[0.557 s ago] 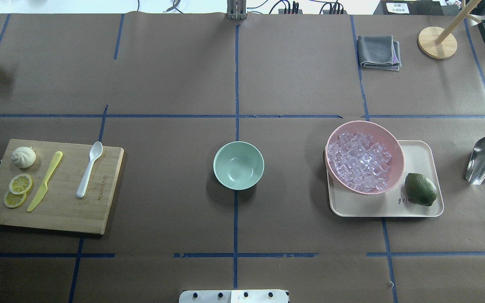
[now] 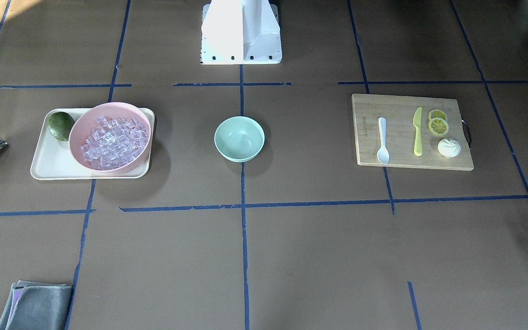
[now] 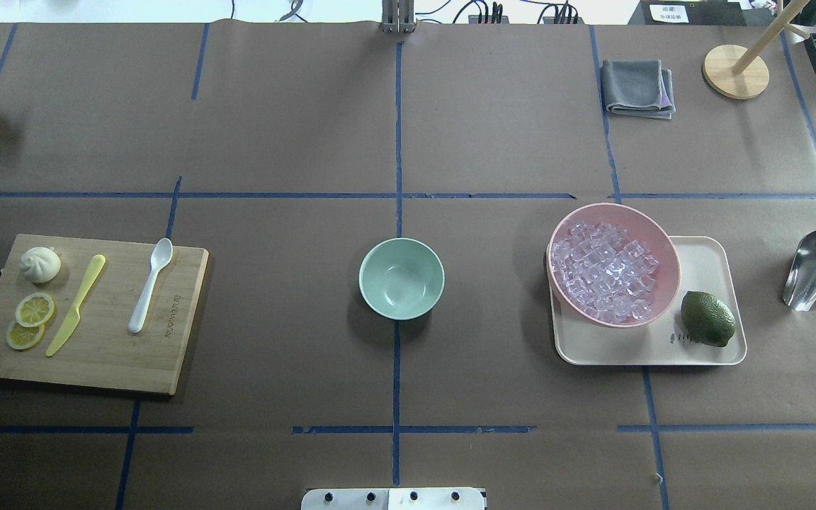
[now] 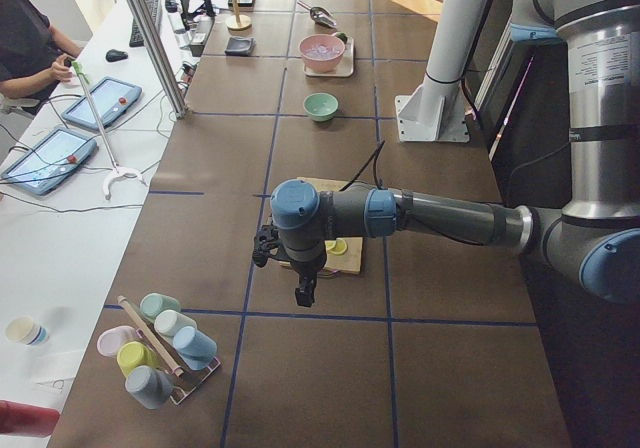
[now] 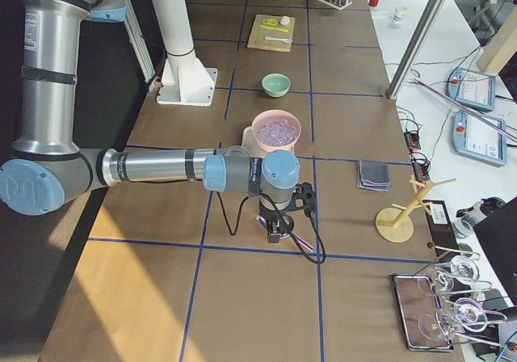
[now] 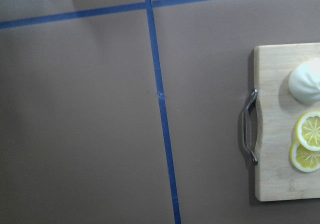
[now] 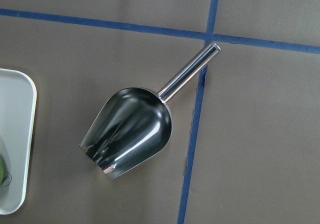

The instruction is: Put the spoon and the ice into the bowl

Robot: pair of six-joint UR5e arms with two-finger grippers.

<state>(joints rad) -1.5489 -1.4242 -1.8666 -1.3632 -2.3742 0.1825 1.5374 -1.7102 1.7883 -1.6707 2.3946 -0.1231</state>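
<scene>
The white spoon [image 3: 149, 285] lies on the wooden cutting board [image 3: 110, 354] at the table's left, but at the right in the front-facing view [image 2: 382, 146]. The empty mint-green bowl [image 3: 401, 278] stands at the table's centre. The clear ice cubes [image 3: 605, 273] fill the pink bowl [image 3: 669, 251] on the right. My left gripper [image 4: 303, 290] shows only in the exterior left view, above the table beyond the board's handle end; it is open. My right gripper [image 5: 275, 231] shows only in the exterior right view, over the metal scoop [image 7: 132, 131]; it is open.
On the board lie a yellow-green knife [image 3: 76, 304], lemon slices [image 3: 34, 309] and a bun [image 3: 40, 264]. The pink bowl and a lime [image 3: 707, 319] sit on a cream tray [image 3: 705, 255]. A grey cloth [image 3: 637, 87] and a wooden stand [image 3: 735, 71] are at the far right.
</scene>
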